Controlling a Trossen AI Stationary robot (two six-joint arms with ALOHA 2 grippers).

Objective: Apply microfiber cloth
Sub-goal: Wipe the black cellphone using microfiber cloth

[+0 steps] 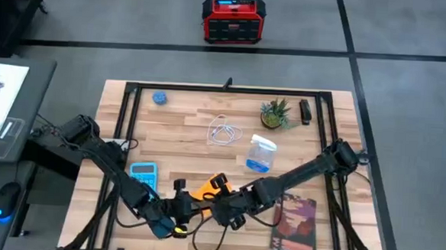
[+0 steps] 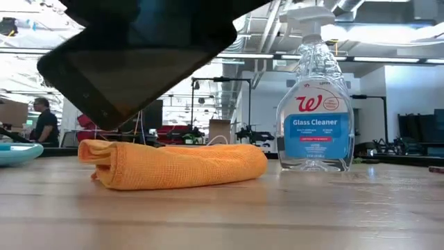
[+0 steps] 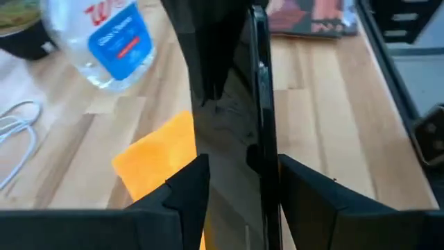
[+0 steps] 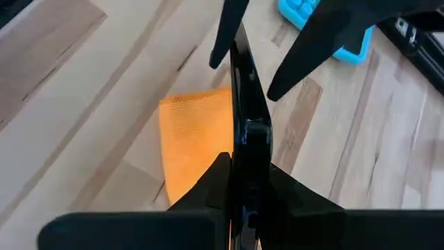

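A black smartphone (image 2: pixel 139 48) hangs in the air above the table's near middle, held by my right gripper. My left gripper (image 1: pixel 179 208) is open around its left end and my right gripper (image 1: pixel 218 209) is shut on its right end. The orange-yellow microfiber cloth (image 2: pixel 173 165) lies folded on the table just beyond and below the phone, touched by neither gripper. It also shows in the left wrist view as the cloth (image 3: pixel 156 160) and in the right wrist view as the cloth (image 4: pixel 194 139). My left gripper (image 3: pixel 239 187) has the smartphone's end (image 3: pixel 236 163) between its two parted fingers, one on each side. It comes from the table's left, along the phone. The phone stands on edge, lifted clear of table and cloth. My right gripper (image 4: pixel 246 180) pinches the smartphone's opposite end (image 4: pixel 244 142) between its two fingers, one on each face. It comes from the table's right, along the phone. The phone runs edge-on away from the fingers toward the left gripper, tilted in the low view, clear of the cloth.
A glass cleaner spray bottle (image 1: pixel 260 154) stands right of the cloth, a blue calculator (image 1: pixel 144 172) lies to its left, and a dark reddish book (image 1: pixel 298 225) lies near right. A white cable (image 1: pixel 223 131), a small plant (image 1: pixel 275 114) and a blue disc (image 1: pixel 160 98) sit farther back.
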